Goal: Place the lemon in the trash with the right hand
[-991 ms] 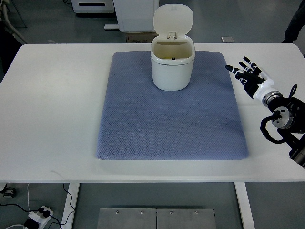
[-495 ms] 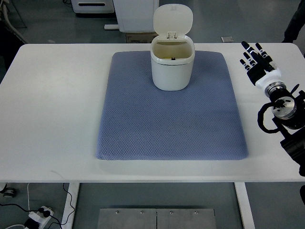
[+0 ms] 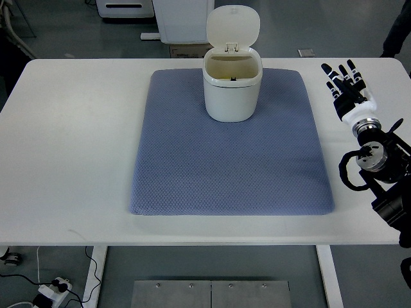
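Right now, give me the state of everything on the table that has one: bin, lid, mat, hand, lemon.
trash bin: upright on the mat's far part.
lid: flipped open, standing up behind the bin's mouth.
mat: flat on the table, nothing on it but the bin.
right hand: open, fingers spread, holding nothing, over the table right of the mat.
lemon: none visible on the table; the bin's inside is mostly hidden.
left hand: not in view.

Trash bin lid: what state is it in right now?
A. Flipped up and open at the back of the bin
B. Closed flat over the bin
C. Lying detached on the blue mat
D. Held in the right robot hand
A. The lid stands upright behind the opening of the white trash bin, which sits on the blue mat; the right robot hand is off to the side, fingers spread and holding nothing.
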Available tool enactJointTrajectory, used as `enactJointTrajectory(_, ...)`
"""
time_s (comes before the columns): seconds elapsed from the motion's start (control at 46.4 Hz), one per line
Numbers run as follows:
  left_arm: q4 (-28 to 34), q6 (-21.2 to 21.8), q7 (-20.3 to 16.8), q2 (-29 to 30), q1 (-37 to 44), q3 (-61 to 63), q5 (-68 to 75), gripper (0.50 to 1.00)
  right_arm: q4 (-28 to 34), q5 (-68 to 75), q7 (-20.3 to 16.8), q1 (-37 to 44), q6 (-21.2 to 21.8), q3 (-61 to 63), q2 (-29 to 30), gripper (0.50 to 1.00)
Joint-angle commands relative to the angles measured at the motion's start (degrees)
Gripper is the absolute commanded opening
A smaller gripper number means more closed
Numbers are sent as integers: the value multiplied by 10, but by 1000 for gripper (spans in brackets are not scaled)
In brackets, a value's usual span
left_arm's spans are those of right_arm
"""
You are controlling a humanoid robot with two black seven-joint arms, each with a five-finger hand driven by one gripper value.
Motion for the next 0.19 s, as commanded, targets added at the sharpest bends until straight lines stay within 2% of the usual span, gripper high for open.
enactJointTrajectory(0.0, 0, 0, 0, 0, 0, 0, 0, 1000, 0, 0, 2, -3, 1, 0, 1, 1000)
enactJointTrajectory(0.172, 0, 0, 0, 0, 0, 0, 0, 1000, 4, 0, 3, -8, 4, 0, 10, 1000)
